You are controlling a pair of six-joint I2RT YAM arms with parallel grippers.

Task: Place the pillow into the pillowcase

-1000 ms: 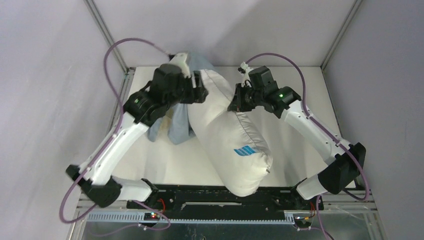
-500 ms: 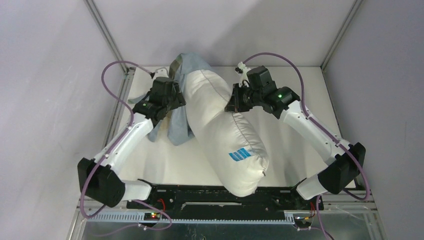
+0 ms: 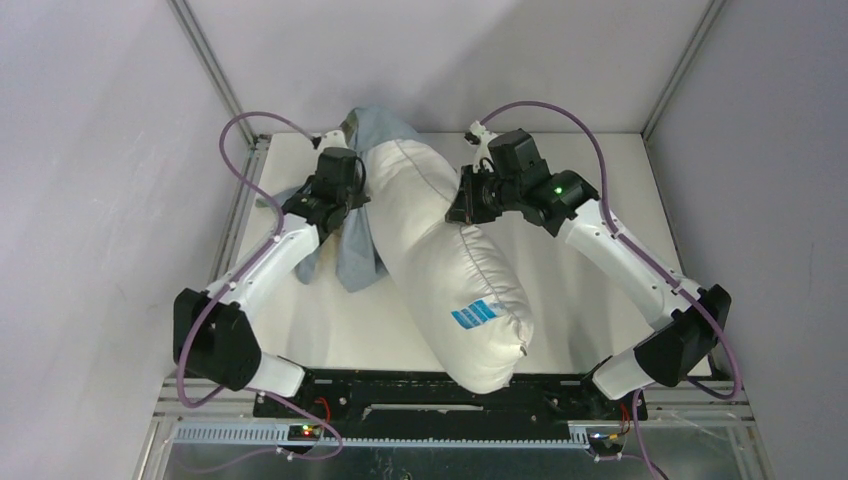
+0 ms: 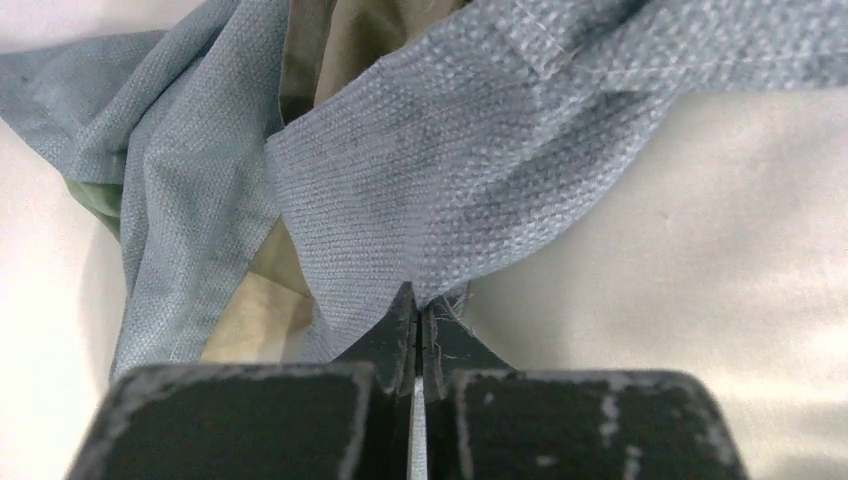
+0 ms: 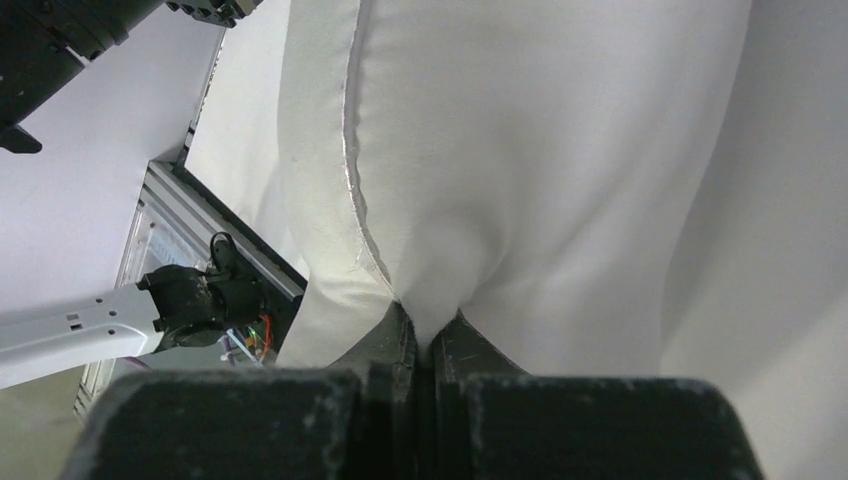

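The plump off-white pillow (image 3: 450, 270) lies diagonally across the table, its blue-printed tag (image 3: 472, 314) near the front. The blue-grey pillowcase (image 3: 372, 125) covers its far end and hangs crumpled on its left side. My left gripper (image 3: 340, 200) is at the pillow's left flank. In the left wrist view the left gripper (image 4: 417, 300) is shut on a frayed edge of the pillowcase (image 4: 450, 180), with the pillow (image 4: 700, 250) just beside it. My right gripper (image 3: 462, 208) is pressed against the pillow's right side. In the right wrist view the right gripper (image 5: 432, 335) is shut on a pinch of the pillow (image 5: 520, 150) beside its seam.
The white table (image 3: 600, 180) is boxed in by grey walls and metal corner posts (image 3: 215, 70). A black rail (image 3: 400, 395) carrying the arm bases runs along the near edge, and the pillow's near end overhangs it. Purple cables loop over both arms.
My left gripper came down from the pillow's far end to its left side and shut on the pillowcase. The right gripper kept its grip; the pillow shifted slightly left.
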